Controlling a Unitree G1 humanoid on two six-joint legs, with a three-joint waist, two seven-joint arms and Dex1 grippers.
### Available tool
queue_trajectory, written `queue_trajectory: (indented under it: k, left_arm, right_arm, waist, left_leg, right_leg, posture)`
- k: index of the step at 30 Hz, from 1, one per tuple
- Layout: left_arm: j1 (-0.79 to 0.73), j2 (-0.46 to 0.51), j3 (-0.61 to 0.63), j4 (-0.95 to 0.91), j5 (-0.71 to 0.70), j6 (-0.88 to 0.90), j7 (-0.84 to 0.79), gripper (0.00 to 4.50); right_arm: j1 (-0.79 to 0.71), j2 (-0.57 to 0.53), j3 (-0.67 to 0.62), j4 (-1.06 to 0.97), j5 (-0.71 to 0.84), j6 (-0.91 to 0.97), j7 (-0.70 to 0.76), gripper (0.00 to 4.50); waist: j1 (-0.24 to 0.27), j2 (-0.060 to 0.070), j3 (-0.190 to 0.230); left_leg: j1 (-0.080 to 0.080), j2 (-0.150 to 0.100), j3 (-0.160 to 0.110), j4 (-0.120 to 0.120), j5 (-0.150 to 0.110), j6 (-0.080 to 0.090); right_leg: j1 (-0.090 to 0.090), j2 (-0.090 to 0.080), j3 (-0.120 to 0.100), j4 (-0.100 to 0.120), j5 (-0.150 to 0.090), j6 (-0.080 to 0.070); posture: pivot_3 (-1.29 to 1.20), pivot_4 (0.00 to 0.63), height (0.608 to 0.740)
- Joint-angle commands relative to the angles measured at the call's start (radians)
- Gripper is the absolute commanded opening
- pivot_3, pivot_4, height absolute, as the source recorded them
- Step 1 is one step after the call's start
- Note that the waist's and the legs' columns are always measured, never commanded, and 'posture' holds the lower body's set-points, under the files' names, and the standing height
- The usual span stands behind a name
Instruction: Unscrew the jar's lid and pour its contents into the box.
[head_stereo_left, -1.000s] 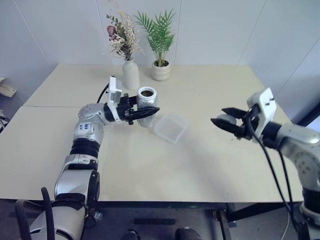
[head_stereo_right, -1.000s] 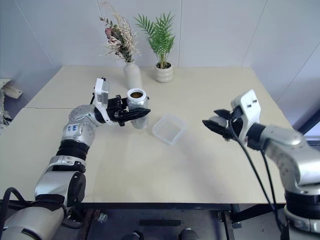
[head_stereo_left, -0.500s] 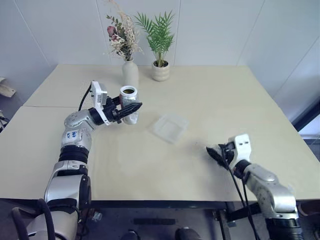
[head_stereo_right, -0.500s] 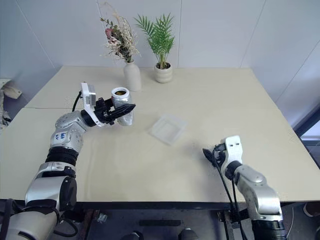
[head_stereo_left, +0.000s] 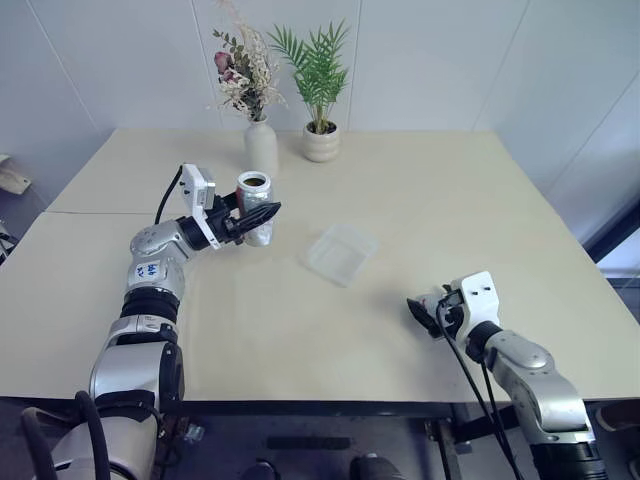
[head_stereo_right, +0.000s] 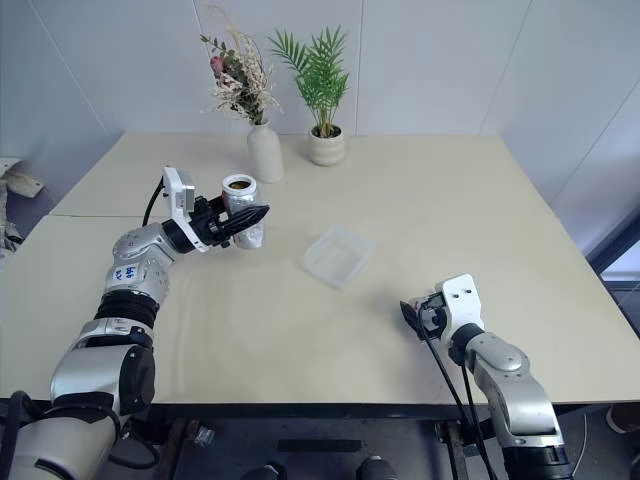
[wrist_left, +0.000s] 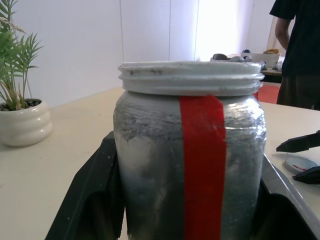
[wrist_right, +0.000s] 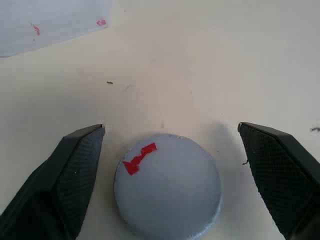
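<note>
Leftward, left gripper (head_stereo_left: 262, 213) clamps the uncapped jar (head_stereo_left: 254, 194) upright above the table (head_stereo_left: 400, 190); its wrist view reveals a red label strip. Box (head_stereo_left: 341, 253) mid-table. Right gripper (wrist_right: 175, 180) spread wide, lid (wrist_right: 167, 186) lying between its fingers, untouched.

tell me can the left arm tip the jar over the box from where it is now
Probably yes. The left gripper holds the open jar above the table, and the box lies close by with nothing between them.
</note>
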Motion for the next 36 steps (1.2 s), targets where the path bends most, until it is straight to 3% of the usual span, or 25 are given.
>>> queue_trajectory:
  k: [1, 4, 10, 16, 20, 27, 36]
  left_arm:
    - [-0.061, 0.001, -0.006, 0.032, 0.023, -0.053, -0.009, 2.25]
    - [-0.102, -0.006, -0.016, 0.089, 0.048, -0.102, -0.018, 2.25]
    - [-0.219, -0.036, -0.117, 0.23, 0.22, -0.329, 0.05, 2.25]
    - [-0.306, -0.047, -0.272, 0.31, 0.449, -0.527, 0.171, 2.25]
    - [-0.363, -0.039, -0.395, 0.337, 0.628, -0.607, 0.347, 2.25]
    - [-0.514, -0.01, -0.774, 0.348, 1.112, -0.706, 0.923, 2.25]
    - [-0.607, -0.049, -1.086, 0.373, 1.443, -0.737, 1.426, 2.25]
  right_arm:
    - [-0.008, -0.061, -0.033, -0.136, 0.045, 0.043, 0.053, 4.48]
    - [-0.021, -0.12, -0.06, -0.209, 0.102, 0.099, 0.104, 4.48]
    - [0.015, -0.288, -0.2, -0.375, 0.385, 0.135, 0.381, 4.48]
    - [0.071, -0.401, -0.269, -0.366, 0.427, 0.112, 0.487, 4.48]
    - [0.052, -0.434, -0.299, -0.401, 0.495, 0.149, 0.482, 4.48]
    - [0.01, -0.461, -0.355, -0.402, 0.588, 0.188, 0.442, 4.48]
    - [-0.003, -0.47, -0.338, -0.363, 0.571, 0.175, 0.436, 4.48]
  waist:
    - [0.0, 0.0, 0.0]
    - [0.0, -0.001, 0.001]
    - [0.005, -0.003, 0.002]
    - [0.002, -0.006, 0.003]
    - [0.0, -0.008, 0.003]
    - [0.005, -0.016, 0.008]
    - [0.006, -0.017, 0.009]
  left_leg:
    - [0.0, 0.0, 0.0, 0.0, 0.0, 0.0]
    - [0.0, 0.0, 0.0, 0.0, 0.0, 0.0]
    - [-0.001, 0.0, 0.0, 0.0, 0.0, 0.0]
    - [-0.002, 0.0, 0.002, 0.0, -0.002, 0.002]
    - [-0.002, 0.0, 0.004, 0.0, -0.003, 0.002]
    - [-0.002, 0.0, 0.005, 0.0, -0.003, 0.002]
    - [-0.004, 0.0, 0.009, 0.0, -0.006, 0.004]
  right_leg:
    - [0.0, 0.0, 0.0, 0.0, 0.0, 0.0]
    - [0.0, 0.0, 0.0, 0.0, 0.0, 0.0]
    - [0.0, 0.0, 0.0, -0.002, 0.0, 0.0]
    - [0.001, 0.0, 0.001, -0.008, 0.002, 0.003]
    - [0.001, 0.0, 0.004, -0.008, 0.002, 0.004]
    - [0.001, 0.0, 0.005, -0.01, 0.003, 0.005]
    - [-0.001, 0.0, 0.008, -0.013, 0.003, 0.006]
  posture:
    - [0.0, 0.15, 0.74]
    - [0.0, 0.15, 0.74]
    - [0.0, 0.15, 0.74]
    - [0.0, 0.15, 0.74]
    - [0.0, 0.15, 0.74]
    - [0.0, 0.15, 0.74]
    - [0.0, 0.15, 0.74]
